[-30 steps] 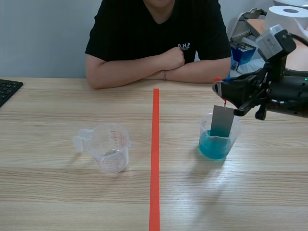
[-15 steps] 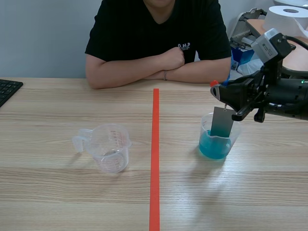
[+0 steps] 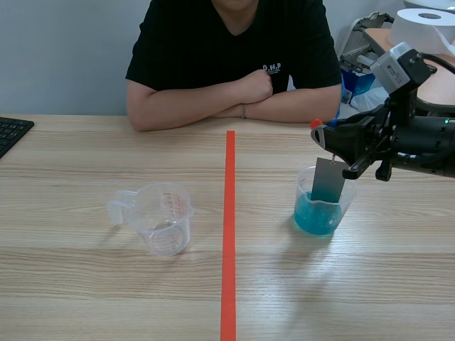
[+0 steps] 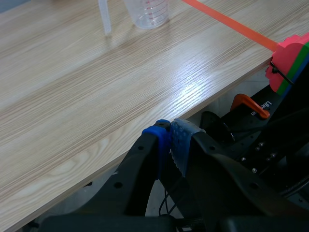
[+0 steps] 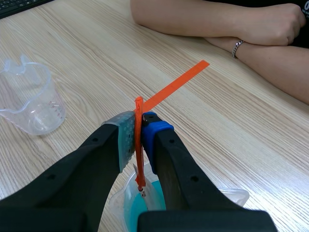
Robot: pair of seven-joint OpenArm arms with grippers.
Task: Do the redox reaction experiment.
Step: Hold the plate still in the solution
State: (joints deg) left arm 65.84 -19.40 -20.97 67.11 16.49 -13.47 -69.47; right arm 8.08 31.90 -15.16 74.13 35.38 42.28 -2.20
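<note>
- Plate [image 3: 328, 180], scene view: hangs under right gripper [image 3: 321, 132], low end dipped in cup [image 3: 323, 213] of blue liquid. Nudged slightly toward the middle with the arm over the last second, steady since. Reads as soak under way, best left to react.
- Left wrist view: left gripper [image 4: 171, 140] pads together on nothing, parked off table [image 4: 96, 96] edge.
- Right wrist view: pads clamped on strip [image 5: 139, 108] carrying plate, directly above cup.

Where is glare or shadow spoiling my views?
Left wrist view: white glare on the table. Scene view: even light, faint shadows by the clear cup and blue cup. Right wrist view: pale glare on the table at lower right; the right gripper, shut on an orange strip, hides most of that cup.
</note>
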